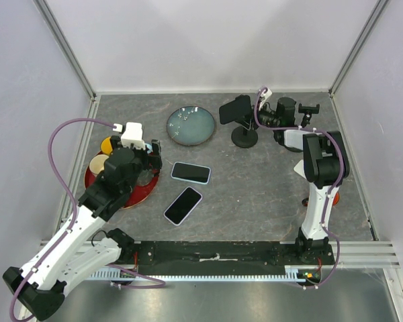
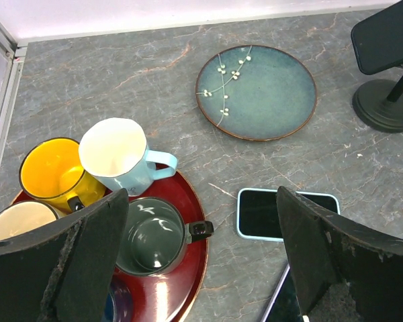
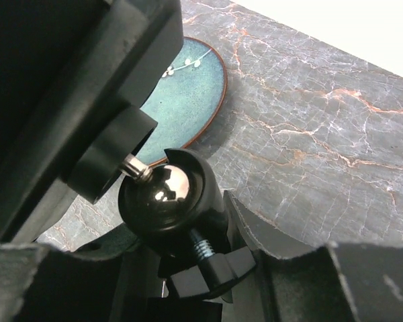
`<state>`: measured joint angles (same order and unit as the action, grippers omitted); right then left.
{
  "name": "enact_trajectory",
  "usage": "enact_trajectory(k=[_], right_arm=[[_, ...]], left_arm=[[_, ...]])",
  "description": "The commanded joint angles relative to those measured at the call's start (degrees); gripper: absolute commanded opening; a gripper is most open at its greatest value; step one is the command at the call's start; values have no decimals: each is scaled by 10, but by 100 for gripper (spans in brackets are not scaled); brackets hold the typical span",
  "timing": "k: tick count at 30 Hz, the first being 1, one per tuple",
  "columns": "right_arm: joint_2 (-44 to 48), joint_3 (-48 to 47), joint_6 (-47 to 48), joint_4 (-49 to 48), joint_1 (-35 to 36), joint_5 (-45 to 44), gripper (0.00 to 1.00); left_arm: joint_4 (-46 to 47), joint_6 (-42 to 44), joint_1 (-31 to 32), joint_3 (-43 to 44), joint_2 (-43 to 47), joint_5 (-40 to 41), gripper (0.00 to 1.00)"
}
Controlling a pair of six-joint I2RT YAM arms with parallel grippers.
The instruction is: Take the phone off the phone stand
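Grey marbled counter (image 1: pixel 255 194) carries everything. Left pincer (image 2: pixel 201 198) hangs spread, with a red tray (image 2: pixel 185 282) of mugs by its left finger and a blue-cased handset (image 2: pixel 282 215) just ahead of its right. Right pincer (image 3: pixel 198 261) straddles the ball joint of the phone stand (image 1: pixel 244 136) and squeezes it. The phone (image 1: pixel 234 109) sits on the stand, just left of that pincer.

A teal plate (image 2: pixel 256 92) lies on the grey table (image 2: pixel 121 74) beyond a red tray (image 2: pixel 188 265) holding five mugs (image 2: pixel 114 155).
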<state>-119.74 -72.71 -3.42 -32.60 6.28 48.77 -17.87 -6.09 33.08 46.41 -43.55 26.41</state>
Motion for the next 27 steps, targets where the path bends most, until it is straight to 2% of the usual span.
enact_trajectory(k=[1,5,9,20,27], right_arm=[[52,34,-15,-57,8,-8,4],[106,104,-20,-85,18,-31,0],[181,167,-17,-93,43,-79,0],[336,385,-72,-191,109,-244,0],[439,497,-93,-225,180,-345,0]], left_arm=[[9,4,-4,2,7,-5,97],[11,0,-4,2,8,-12,97],[8,-2,-4,3,9,-20,97],[6,-4,-5,6,-7,-48,96],[5,-17,-5,13,-21,-110,95]])
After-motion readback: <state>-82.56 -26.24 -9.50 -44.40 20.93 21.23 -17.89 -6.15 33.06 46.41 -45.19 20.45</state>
